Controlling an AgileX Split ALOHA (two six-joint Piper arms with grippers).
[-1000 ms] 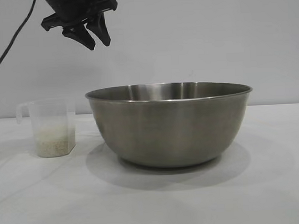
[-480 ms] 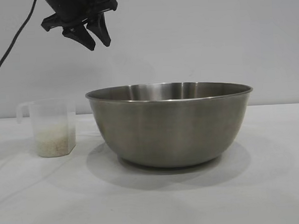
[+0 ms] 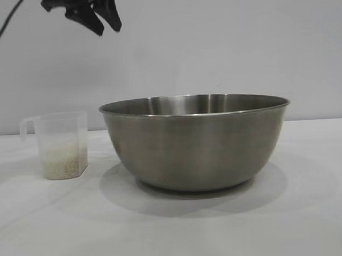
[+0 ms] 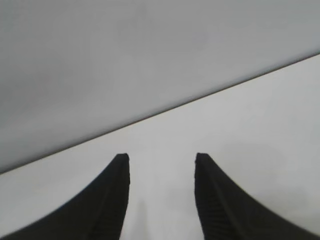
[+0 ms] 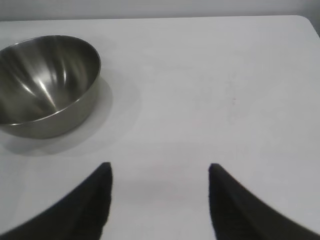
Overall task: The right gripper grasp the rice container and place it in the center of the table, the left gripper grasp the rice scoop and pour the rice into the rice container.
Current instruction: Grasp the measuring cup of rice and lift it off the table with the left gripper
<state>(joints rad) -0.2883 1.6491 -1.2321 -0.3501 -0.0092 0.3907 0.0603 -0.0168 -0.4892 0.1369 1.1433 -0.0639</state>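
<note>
The rice container [image 3: 195, 144], a big steel bowl, stands on the white table [image 3: 175, 230] at the middle. It is empty in the right wrist view [image 5: 45, 80]. The rice scoop [image 3: 61, 145], a frosted plastic cup, stands upright to the bowl's left with rice [image 3: 62, 162] in its lower third. My left gripper [image 3: 107, 26] hangs high above the gap between cup and bowl, open and empty; its wrist view [image 4: 161, 156] shows only bare cloth and the wall. My right gripper [image 5: 160, 166] is open and empty above bare table, well away from the bowl, and is out of the exterior view.
A plain grey wall [image 3: 224, 46] runs behind the table. The table's far edge [image 4: 210, 95] crosses the left wrist view. White cloth lies bare in front of the bowl and to its right.
My left gripper has risen, now partly cut off by the exterior view's top edge. The bowl and cup have not moved.
</note>
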